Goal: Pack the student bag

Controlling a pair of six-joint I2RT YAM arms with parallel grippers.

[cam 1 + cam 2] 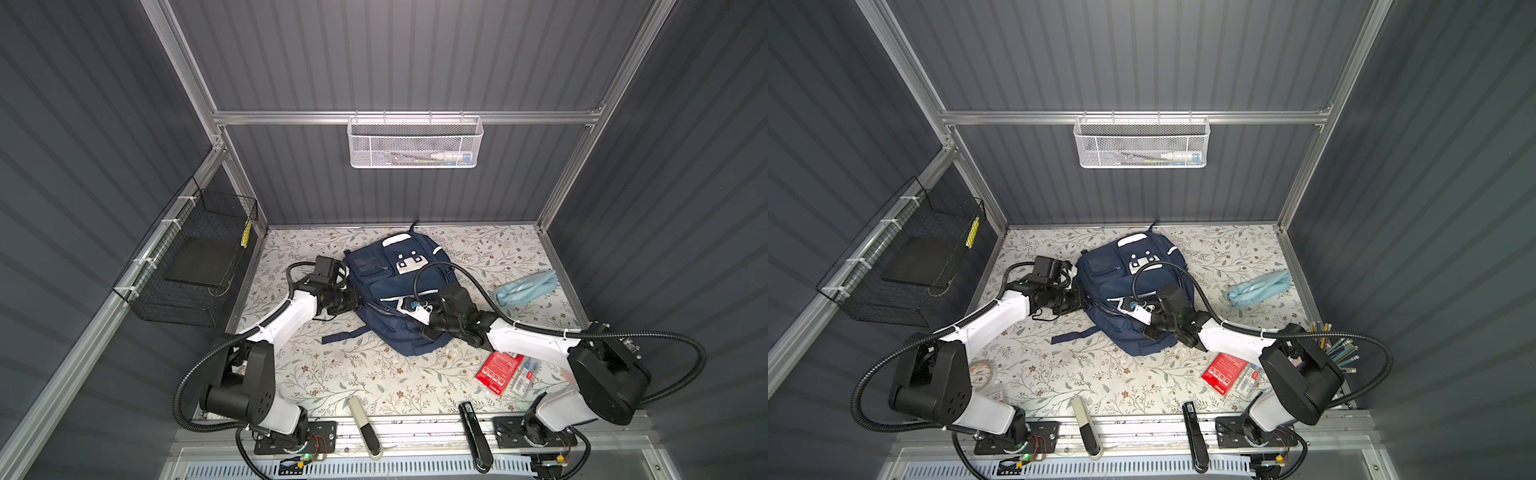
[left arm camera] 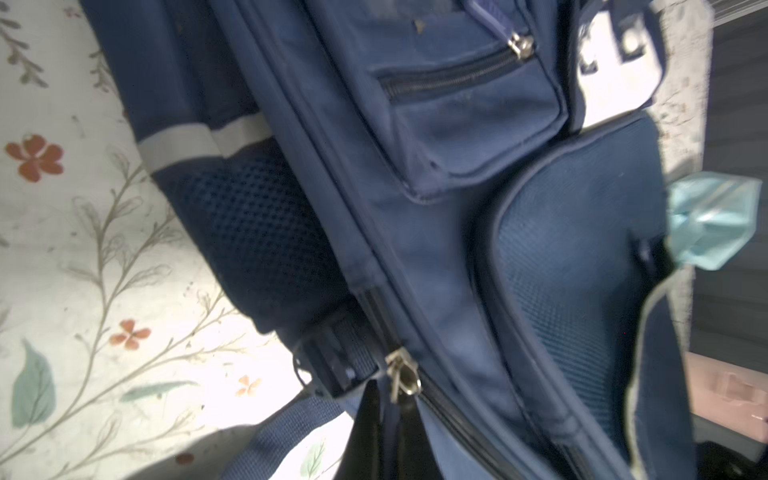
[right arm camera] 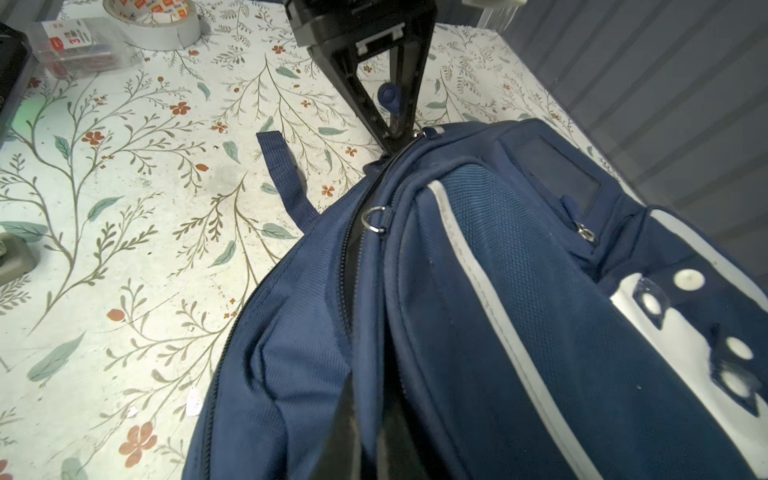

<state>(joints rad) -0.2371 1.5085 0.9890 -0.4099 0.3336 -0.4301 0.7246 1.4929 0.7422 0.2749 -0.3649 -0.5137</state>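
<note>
- Large navy-blue fabric student bag with white stripes (image 1: 399,291) lies flat, front up, on the floral-print tabletop (image 1: 353,382). A white patch with two dark buttons (image 1: 409,269) sits near its far end.
- Left pincer (image 3: 400,139) is at the bag's left edge, fingers together and clamped on the bag at the end of the main zip. A round blue pull tab (image 3: 390,97) shows through the gap between its fingers.
- Right pincer (image 1: 424,330) is at the bag's near-right corner, fingers together. The right wrist view shows them pinching the fabric lip beside the main zip.
- A dark gap shows along the main zip, with a metal slider ring (image 3: 376,220) sitting on it.
- Loose navy webbing strap (image 1: 343,334) trails from the bag's near-left side onto the tabletop.
- Pale blue soft pouch (image 1: 525,286) lies right of the bag, apart from it.
- Flat red packet (image 1: 498,372) and a clear pack (image 1: 525,374) touching it lie near-right of the bag, partly under the right arm.
- White mesh basket (image 1: 415,141) hangs on the rail behind the bag.
- Black wire basket (image 1: 195,257) hangs on the wall left of the bag.
</note>
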